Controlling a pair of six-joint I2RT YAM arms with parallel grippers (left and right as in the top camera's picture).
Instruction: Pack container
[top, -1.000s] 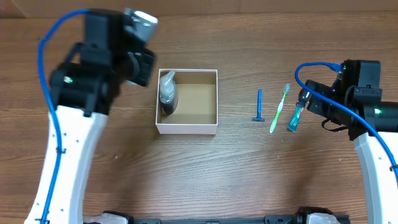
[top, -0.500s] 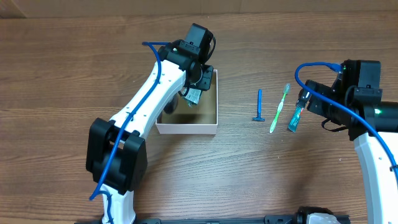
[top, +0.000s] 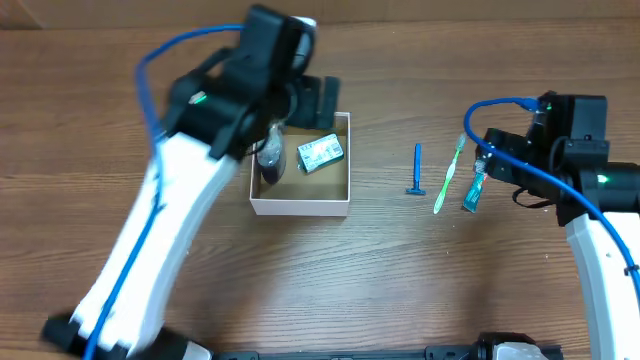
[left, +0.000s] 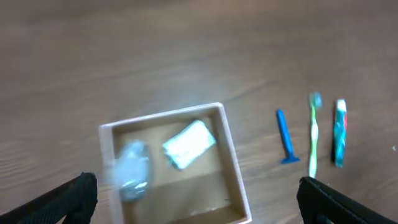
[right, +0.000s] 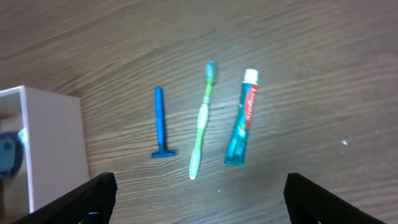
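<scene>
Wooden bench (top: 400, 290). Soap packet (top: 320, 153) has just been released into the container (top: 300, 207), left of centre; left end effector (left: 196, 183), wide and empty, has withdrawn. Right end effector (right: 202, 183) wide above unpacked razor (right: 160, 121), toothbrush (right: 203, 118), toothpaste (right: 241, 121).

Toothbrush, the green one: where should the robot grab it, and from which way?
Probably the middle of its thin handle, coming straight down from above. The toothbrush lies flat on the table, with the razor on one side and the toothpaste on the other, neither touching, so closing across the handle fits those gaps.
</scene>
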